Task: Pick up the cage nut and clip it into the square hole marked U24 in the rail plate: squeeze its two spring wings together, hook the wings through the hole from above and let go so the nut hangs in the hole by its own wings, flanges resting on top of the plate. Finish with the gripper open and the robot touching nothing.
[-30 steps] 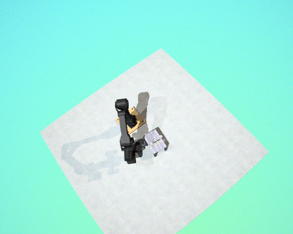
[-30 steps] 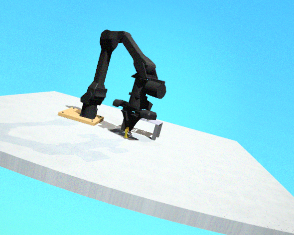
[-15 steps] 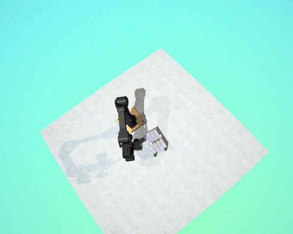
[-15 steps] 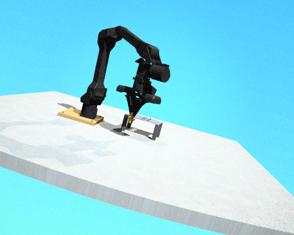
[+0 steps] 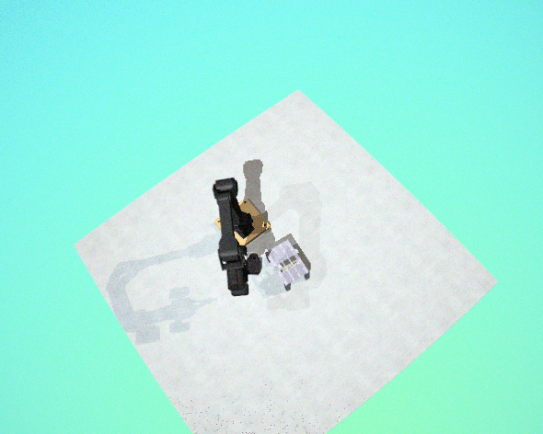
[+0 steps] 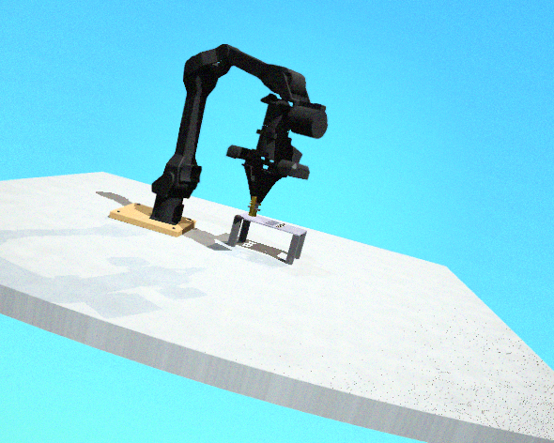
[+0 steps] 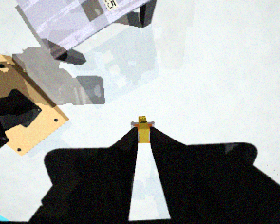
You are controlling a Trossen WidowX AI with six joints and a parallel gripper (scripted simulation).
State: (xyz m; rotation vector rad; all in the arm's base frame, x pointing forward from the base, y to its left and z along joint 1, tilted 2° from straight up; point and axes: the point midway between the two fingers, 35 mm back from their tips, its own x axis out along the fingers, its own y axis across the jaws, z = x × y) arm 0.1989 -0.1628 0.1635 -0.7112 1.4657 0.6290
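The cage nut (image 6: 253,207) (image 7: 143,135) is a small yellow piece with thin grey and reddish parts at its sides. My gripper (image 6: 253,198) (image 7: 142,130) points down and is shut on it, holding it in the air. The rail plate (image 5: 277,255) (image 6: 294,231) (image 7: 52,21) is a lilac bridge on dark legs, with dark square holes and small labels near its middle. In the wrist view the nut is off to the side of the plate, not over its holes. The label text is too small to read. The fingertips are hidden in the top view.
The arm's tan base board (image 5: 244,240) (image 6: 144,223) (image 7: 47,124) stands near one end of the rail plate. The plate's legs (image 6: 294,247) (image 7: 72,56) reach down to the pale table (image 5: 356,233) (image 6: 339,309). Shadows of the arm fall across the table.
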